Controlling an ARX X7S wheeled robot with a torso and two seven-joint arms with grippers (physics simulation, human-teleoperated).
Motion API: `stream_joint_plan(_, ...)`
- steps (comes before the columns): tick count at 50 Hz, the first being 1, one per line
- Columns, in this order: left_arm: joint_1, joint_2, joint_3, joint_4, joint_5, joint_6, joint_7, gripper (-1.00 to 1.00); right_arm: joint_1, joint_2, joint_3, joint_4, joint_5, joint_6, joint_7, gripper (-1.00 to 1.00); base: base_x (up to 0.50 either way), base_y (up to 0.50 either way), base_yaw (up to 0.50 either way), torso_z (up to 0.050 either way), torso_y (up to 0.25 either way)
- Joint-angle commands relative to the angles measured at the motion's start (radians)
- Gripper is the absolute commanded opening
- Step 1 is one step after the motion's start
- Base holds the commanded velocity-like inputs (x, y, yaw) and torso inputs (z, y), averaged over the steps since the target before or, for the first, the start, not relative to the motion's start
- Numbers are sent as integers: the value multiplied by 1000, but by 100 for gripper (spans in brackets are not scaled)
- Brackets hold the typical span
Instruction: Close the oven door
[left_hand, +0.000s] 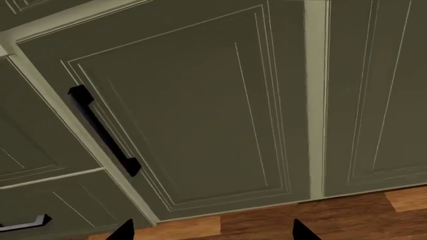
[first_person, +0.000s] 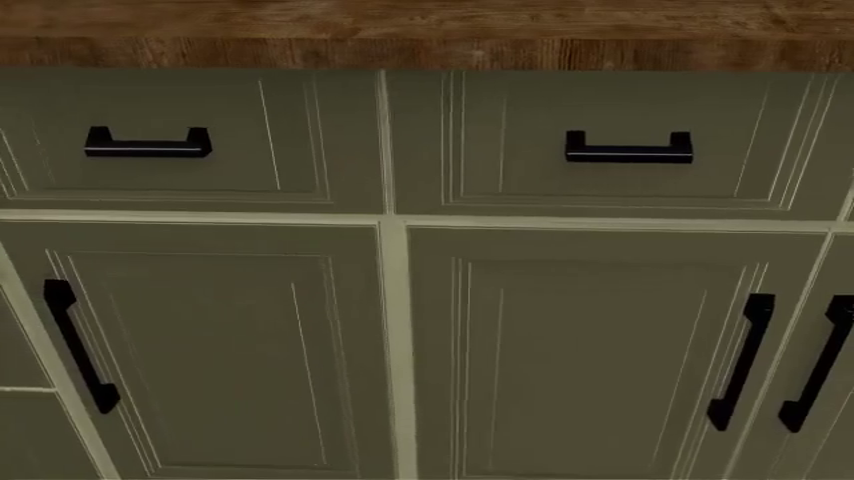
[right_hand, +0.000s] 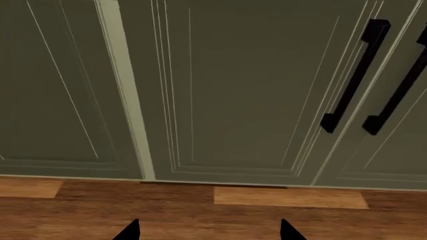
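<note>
2 claws (left_hand: 212, 231) (right_hand: 208, 231) spread, facing shut cabinet doors (first_person: 534, 350), wood floor (right_hand: 200, 207)

Dim, even, flat rendering in all three views, with no visible source and no glare. Sharp from edge to edge, without blur or bending of straight lines. Faint shading under the worktop (first_person: 427, 40) along the head view's top; black handles (first_person: 147, 145) nearly featureless.

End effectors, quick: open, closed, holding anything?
Left end effector: open, two black tips apart, nothing between them.
Right end effector: open, black tips apart, holding nothing.
</note>
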Motion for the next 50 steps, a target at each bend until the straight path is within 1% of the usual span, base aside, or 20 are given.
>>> stream_joint_plan(1, 7, -1, 0, -1, -1, 12, 2, 100, -3, -1, 5, 0, -5, -1, 0, 100, 0, 234, 0, 0, 0)
stream_joint_plan(5, -4, -1, -2, 0, -2, 1, 4, 100, -3, -1, 8, 0, -5, -2, -3, 100, 0, 235, 0, 0, 0)
stream_joint_plan(6, 19, -1, 1, -1, 4, 24, -8, 100, -3, -1, 8, 0, -5, 0, -2, 100, 0, 234, 0, 0, 0)
stream_joint_plan(7, -1, 0, -1, 0, 0, 3, 1, 100, -3, -1, 9, 0, -6, 1, -2, 100, 0, 234, 0, 0, 0)
stream_joint_plan(10, -3, 0, 0, 0, 1, 3, 1, 100, -1, -2, 8, 0, -8, 0, -2, 100, 0, 237, 0, 0, 0)
stream_joint_plan(12, 20, -1, 0, -1, 3, 28, -7, 100, -1, -2, 8, 0, -9, 1, -3, 100, 0, 236, 0, 0, 0)
stream_joint_plan(14, -2, 0, 0, 0, 2, 5, 0, 100, -2, -2, 8, 0, -9, 0, -3, 100, 0, 236, 0, 0, 0)
stream_joint_plan(17, 16, 0, 2, -1, 7, 19, -10, 100, -2, -2, 8, 0, -10, -1, -3, 100, 0, 237, 0, 0, 0)
stream_joint_plan(19, -3, 1, 3, 0, 6, -4, -5, 100, -2, -1, 8, 0, -10, 1, -3, 100, 0, 238, 0, 0, 0)
stream_joint_plan(20, 19, 0, 3, -1, 8, 16, -12, 100, -1, -1, 8, 0, -11, 2, -3, 100, 0, 238, 0, 0, 0)
stream_joint_plan(22, -4, 0, 1, 0, 5, -5, -6, 100, 1, -2, 7, 0, -13, 2, 1, 100, 0, 238, 0, 0, 0)
stream_joint_plan(27, -7, -2, 0, 0, 2, -12, -8, 100, -1, -2, 6, 0, -13, 1, 0, 100, 0, 236, 0, 0, 0)
stream_joint_plan(34, -5, -2, 1, 0, 1, -6, -7, 100, -1, -2, 5, 0, -14, -1, 1, 100, 0, 237, 0, 0, 0)
stream_joint_plan(35, 17, -2, 2, -1, 4, 16, -14, 100, -2, -2, 6, 0, -14, -2, 1, 100, 0, 238, 0, 0, 0)
stream_joint_plan(40, -8, -3, -1, 0, -2, -13, -7, 100, -3, -2, 7, 0, -13, -2, 2, 100, 0, 238, 0, 0, 0)
stream_joint_plan(47, -6, -6, 1, -1, 5, -55, -14, 100, -6, -2, 16, 0, -7, 22, -8, 100, 0, 238, 0, 0, 0)
stream_joint_plan(48, 10, -7, 0, -1, 7, -38, -21, 100, -5, -2, 19, 0, -5, 24, -10, 100, 0, 234, 0, 0, 0)
stream_joint_plan(50, -11, -11, -6, -1, 3, -73, -18, 100, -4, -2, 21, 0, -5, 29, -10, 100, 0, 234, 0, 0, 0)
